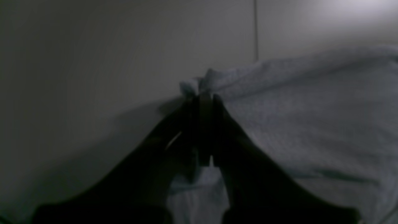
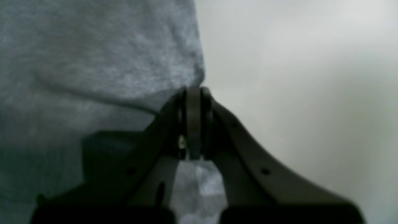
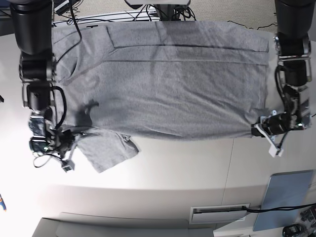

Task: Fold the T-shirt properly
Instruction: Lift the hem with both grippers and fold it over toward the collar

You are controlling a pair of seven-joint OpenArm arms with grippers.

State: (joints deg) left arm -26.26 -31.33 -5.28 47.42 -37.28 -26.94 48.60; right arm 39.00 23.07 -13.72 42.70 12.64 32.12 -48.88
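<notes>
Base view alone shows the T-shirt [image 3: 168, 84] spread flat — wrist views show each pincer [image 1: 205, 98] [image 2: 193, 90] pinching its edge.

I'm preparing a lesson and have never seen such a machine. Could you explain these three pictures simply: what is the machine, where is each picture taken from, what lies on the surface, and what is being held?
The machine is a robot with two arms, each ending in a pincer. The wide picture looks down from above on a white table. Spread across it lies a grey T-shirt, one sleeve sticking out at the lower left. The two dark, blurry pictures come from small cameras mounted on the wrists, looking along each pincer. The left pincer, on the right of the wide picture, is closed on a bunched edge of the shirt. The right pincer, on the left of the wide picture, is also closed, at the cloth's edge near the sleeve.
</notes>
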